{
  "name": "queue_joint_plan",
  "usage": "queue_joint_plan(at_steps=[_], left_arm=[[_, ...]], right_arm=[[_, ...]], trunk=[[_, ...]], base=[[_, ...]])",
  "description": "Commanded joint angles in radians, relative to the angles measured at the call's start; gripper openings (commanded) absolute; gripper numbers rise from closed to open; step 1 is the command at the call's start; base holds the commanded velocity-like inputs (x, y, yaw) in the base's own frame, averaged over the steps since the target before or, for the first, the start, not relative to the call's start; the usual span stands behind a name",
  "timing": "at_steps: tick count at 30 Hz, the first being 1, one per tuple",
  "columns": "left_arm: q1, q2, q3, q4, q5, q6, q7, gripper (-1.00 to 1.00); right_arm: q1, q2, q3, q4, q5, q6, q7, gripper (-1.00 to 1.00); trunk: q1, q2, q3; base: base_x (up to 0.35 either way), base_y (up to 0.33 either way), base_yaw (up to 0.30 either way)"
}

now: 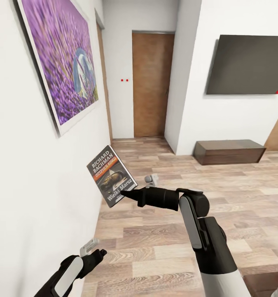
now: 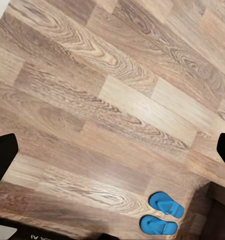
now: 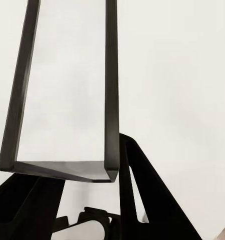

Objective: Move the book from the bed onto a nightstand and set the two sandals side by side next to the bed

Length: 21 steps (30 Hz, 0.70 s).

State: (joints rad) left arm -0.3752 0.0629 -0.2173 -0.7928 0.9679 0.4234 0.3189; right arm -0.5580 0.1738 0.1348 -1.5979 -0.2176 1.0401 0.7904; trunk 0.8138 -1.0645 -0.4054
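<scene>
Head view: the book (image 1: 111,175) was a thin paperback w/ dark cover, white "Richard Bachman" lettering, orange band, dark picture and "Wielki Marsz" along one edge. It hung in the air, tilted, pinched at its lower corner by the right gripper (image 1: 129,193), just beside the white wall (image 1: 27,198) on the left. A purple flower painting (image 1: 62,57) hung on that wall above it. Wood-plank floor (image 1: 221,194) lay open ahead & to the right, running to a brown door (image 1: 152,84) at the far end. A dark low bench (image 1: 229,151) sat against the right-hand wall under a dark screen (image 1: 246,64). The left gripper (image 1: 93,248) was low, close to the left wall; finger gap hard to read from here.

Left wrist view: dark fingertips (image 2: 2,155) showed at opposite edges of the frame, so the left gripper was spread wide, holding nothing. Below it was plank floor, w/ the two blue sandals (image 2: 162,214) lying side by side, touching or nearly so, near a dark edge, prob. furniture.

Right wrist view: the book (image 3: 67,90) was seen edge-on, dark covers around white pages, clamped between the black fingers (image 3: 142,185), w/ white wall behind.
</scene>
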Motion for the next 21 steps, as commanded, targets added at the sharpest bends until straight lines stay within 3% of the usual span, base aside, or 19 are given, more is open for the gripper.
queue_joint_plan(at_steps=[1,5,10,21], left_arm=[[-0.001,0.001,-0.006,-0.002,0.01,0.0,0.009,1.0],[-0.001,0.002,-0.026,-0.001,0.01,0.0,0.009,1.0],[-0.001,0.002,-0.093,0.0,0.009,-0.001,0.011,1.0],[-0.001,0.003,-0.102,0.0,0.011,0.0,0.009,1.0]], right_arm=[[0.001,0.001,-0.002,-0.001,-0.007,0.007,0.005,-1.0],[0.005,0.001,-0.004,-0.006,-0.008,0.007,0.008,-1.0],[0.007,0.001,-0.004,-0.008,-0.008,0.007,0.01,-1.0],[0.009,0.001,-0.017,-0.012,-0.008,0.007,0.01,-1.0]], trunk=[[0.0,-0.001,-0.001],[0.0,-0.001,-0.001],[0.0,-0.001,-0.001],[0.0,-0.001,-0.001]], base=[[0.25,0.128,0.039],[0.269,0.07,0.021],[0.12,0.019,0.006],[0.213,0.001,0.0]])
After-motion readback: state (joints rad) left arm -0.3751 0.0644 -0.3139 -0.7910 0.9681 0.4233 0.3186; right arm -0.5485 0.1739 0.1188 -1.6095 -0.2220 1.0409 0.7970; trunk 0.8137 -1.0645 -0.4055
